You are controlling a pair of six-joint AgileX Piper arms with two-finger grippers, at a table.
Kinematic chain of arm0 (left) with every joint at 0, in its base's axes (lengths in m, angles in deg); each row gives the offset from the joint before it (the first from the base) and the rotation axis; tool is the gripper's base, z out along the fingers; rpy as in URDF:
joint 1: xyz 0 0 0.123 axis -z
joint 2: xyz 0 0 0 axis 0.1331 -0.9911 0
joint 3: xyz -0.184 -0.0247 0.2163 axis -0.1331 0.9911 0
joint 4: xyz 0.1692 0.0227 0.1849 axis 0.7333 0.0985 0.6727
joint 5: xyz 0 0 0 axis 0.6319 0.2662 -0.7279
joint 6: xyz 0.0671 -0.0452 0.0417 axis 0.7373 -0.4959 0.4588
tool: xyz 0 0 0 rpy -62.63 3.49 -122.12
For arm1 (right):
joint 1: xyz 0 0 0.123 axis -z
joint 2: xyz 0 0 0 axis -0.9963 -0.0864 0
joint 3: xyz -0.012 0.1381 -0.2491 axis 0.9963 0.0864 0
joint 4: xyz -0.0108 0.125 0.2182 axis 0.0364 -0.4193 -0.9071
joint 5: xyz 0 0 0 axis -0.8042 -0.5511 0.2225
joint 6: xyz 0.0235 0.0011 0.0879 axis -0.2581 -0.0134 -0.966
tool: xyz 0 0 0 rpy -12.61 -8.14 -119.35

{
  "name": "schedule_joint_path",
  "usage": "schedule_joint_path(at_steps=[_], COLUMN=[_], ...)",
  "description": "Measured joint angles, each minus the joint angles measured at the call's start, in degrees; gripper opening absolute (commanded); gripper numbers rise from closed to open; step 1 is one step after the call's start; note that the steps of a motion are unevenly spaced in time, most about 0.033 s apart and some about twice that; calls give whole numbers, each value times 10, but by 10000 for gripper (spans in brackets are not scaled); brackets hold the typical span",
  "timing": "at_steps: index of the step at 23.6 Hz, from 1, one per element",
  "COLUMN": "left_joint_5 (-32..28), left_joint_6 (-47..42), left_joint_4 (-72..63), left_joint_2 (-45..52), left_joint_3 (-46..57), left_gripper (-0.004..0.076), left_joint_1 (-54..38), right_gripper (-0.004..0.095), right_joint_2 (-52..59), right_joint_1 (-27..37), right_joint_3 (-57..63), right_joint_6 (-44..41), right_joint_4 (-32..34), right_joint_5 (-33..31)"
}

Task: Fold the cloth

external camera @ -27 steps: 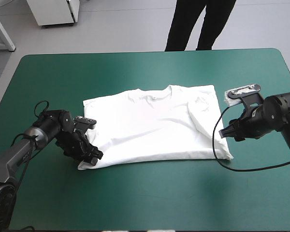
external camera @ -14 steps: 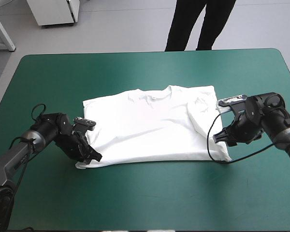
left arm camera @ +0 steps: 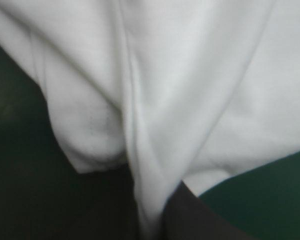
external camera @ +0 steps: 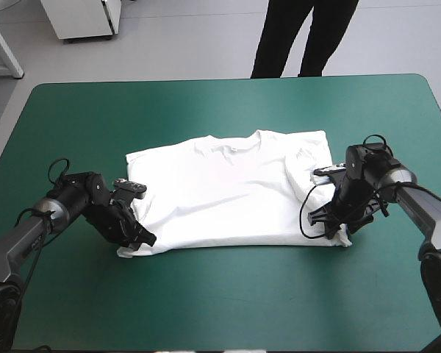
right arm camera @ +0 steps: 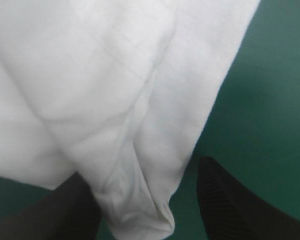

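The white T-shirt (external camera: 228,191) lies spread flat in the middle of the table, collar toward the far edge, its right sleeve folded inward. My left gripper (external camera: 141,240) is low at the shirt's near left corner. In the left wrist view it (left arm camera: 150,197) is shut on a pinched ridge of the T-shirt (left arm camera: 190,90). My right gripper (external camera: 329,226) is down at the near right corner. There its black fingers (right arm camera: 230,205) stand apart, open, with the corner of the T-shirt (right arm camera: 140,210) lying between them.
The teal-green cover (external camera: 220,294) surrounds the shirt on every side, with a wide strip between its hem and the table's near edge. Both arms reach in low from the sides.
My right gripper has swung from beside the shirt's right edge down and inward onto the near right corner. The left gripper has stayed at the near left corner.
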Motion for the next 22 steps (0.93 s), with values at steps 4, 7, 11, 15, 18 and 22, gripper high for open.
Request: schedule_joint_path(at_steps=[4,7,11,15,18,22], left_joint_5=[1,0,0,-2,7,76], left_joint_6=[2,3,3,3,2,-19], left_joint_4=[-4,-6,-8,-12,-27,-20], left_joint_2=[0,-1,-1,11,37,162], left_joint_3=[0,1,1,7,21,25], left_gripper=[10,10,10,10,-4,-4], left_joint_1=[0,0,0,0,2,6], right_gripper=[425,212,-11,-17,-17,-17], right_joint_2=[-15,-13,-9,2,30,127], right_joint_1=[0,3,4,4,4,4], right_joint_3=[5,15,25,30,41,43], right_joint_6=[3,13,24,31,32,28], right_joint_4=[-3,-1,-18,-32,-35,-35], right_joint_5=[9,16,19,20,0,-26])
